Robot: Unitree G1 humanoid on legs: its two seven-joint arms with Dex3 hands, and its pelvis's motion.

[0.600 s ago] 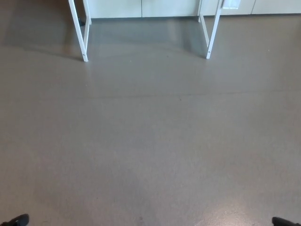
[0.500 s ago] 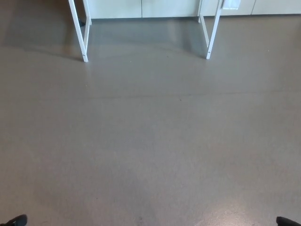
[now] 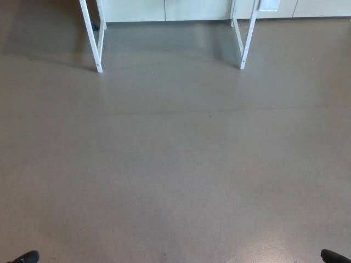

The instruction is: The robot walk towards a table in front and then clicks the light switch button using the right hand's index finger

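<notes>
Grey floor (image 3: 175, 164) lies before white table legs (image 3: 97, 49); the switch, likely stiff and pressed centrally, is unseen, and neither hand's fingers can be judged.

White metal table legs (image 3: 98, 41) stand on smooth grey floor (image 3: 175, 164), far ahead of two black tips (image 3: 26, 257) at the bottom corners, possibly the robot's hands.

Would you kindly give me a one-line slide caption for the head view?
Head view: bare grey floor ahead, white table legs at the far edge, dark tips of the robot at both bottom corners.
</notes>
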